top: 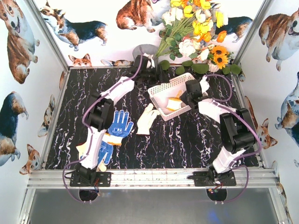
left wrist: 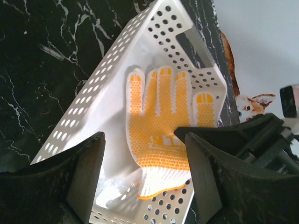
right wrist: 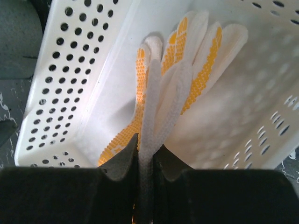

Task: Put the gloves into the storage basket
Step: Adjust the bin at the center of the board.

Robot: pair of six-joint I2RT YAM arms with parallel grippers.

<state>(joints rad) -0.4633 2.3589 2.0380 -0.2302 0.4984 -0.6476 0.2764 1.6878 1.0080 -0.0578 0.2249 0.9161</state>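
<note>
We see the storage basket (top: pixel 163 87) of white plastic, rectangular and shallow, its walls pierced with rows of round holes. It stands on the black table (top: pixel 187 140) with white marble veins. Inside the basket lies a yellow-dotted glove (left wrist: pixel 159 130), white knit with small rubber dots on the palm and an orange-trimmed cuff, its fingers spread flat on the smooth floor. The right gripper (right wrist: pixel 147 154) is at the right side of the basket, and its jaws are pressed together on a thin fold of this glove's white knit. The left gripper (left wrist: pixel 145 149) hangs over the basket with its jaws wide and nothing between them. Just beside the basket's left corner a cream glove (top: pixel 147 119) lies on the table. Farther left of the basket are two blue gloves (top: pixel 120 123) with white dots.
</note>
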